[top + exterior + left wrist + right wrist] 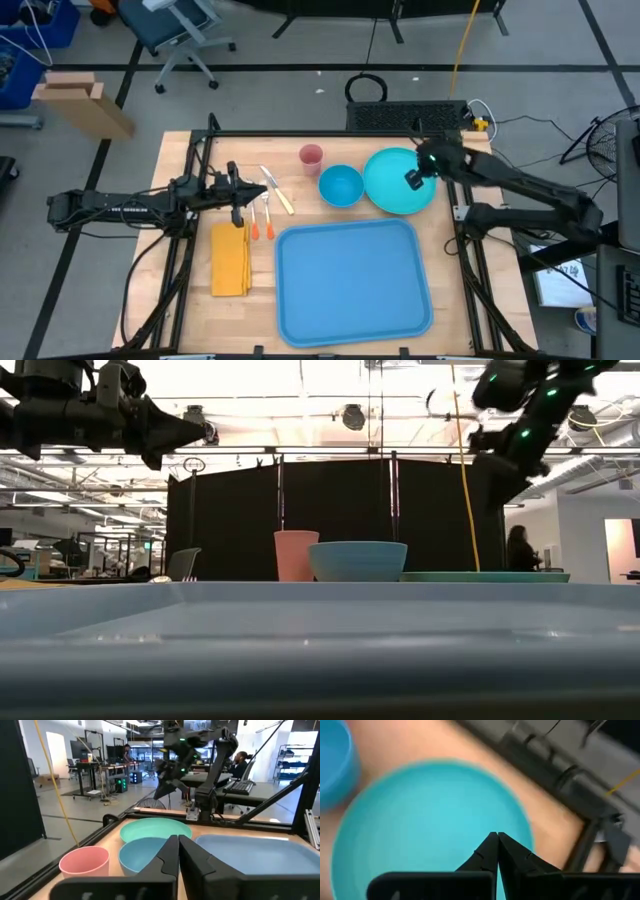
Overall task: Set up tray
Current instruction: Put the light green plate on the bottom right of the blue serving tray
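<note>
The large blue tray (352, 282) lies flat at the table's near middle. Beyond it sit a round teal plate (395, 185), a blue bowl (341, 186) and a pink cup (311, 156). A folded yellow napkin (230, 259) and several pieces of cutlery (268, 205) lie left of the tray. My left gripper (262, 193) hovers shut above the cutlery, well above the table. My right gripper (410, 180) hangs shut over the teal plate (430, 825), high above it in the low view (488, 445).
Black frame rails (200, 140) run along the table's left and far edges. A keyboard-like black mat (405, 117) lies just past the far edge. A person sits in the room beyond the table (520, 548). Bare wood shows between napkin and tray.
</note>
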Motion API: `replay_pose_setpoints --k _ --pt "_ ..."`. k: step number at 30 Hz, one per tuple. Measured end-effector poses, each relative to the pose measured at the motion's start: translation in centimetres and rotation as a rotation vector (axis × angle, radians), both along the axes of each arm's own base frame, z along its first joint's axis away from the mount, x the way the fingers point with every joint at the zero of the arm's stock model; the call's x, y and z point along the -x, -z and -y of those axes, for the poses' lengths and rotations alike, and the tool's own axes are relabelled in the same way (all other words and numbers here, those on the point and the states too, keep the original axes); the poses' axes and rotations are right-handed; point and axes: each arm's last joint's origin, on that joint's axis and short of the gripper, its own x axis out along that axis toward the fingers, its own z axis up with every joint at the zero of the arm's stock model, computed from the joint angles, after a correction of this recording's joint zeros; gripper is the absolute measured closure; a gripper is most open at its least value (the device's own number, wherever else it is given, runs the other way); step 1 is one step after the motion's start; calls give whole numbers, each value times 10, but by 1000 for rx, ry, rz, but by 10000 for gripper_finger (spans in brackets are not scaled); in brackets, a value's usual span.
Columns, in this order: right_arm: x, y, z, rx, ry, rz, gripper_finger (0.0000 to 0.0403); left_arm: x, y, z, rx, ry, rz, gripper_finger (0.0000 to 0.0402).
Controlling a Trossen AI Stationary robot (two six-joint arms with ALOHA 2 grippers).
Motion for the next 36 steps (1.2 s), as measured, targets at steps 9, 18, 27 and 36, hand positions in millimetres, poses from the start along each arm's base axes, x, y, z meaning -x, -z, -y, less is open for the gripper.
replay_pose_setpoints --k 9,18,27,36 --pt "1 5 65 -283 55 -177 309 0 0 0 -2 0 -2 377" --pt "8 23 109 -398 113 -281 168 0 1 0 0 0 -9 390" --pt "-1 62 131 -479 122 -336 152 0 3 0 12 2 -25 375" --pt "-3 89 144 -517 152 -417 178 0 3 0 18 4 -31 365"
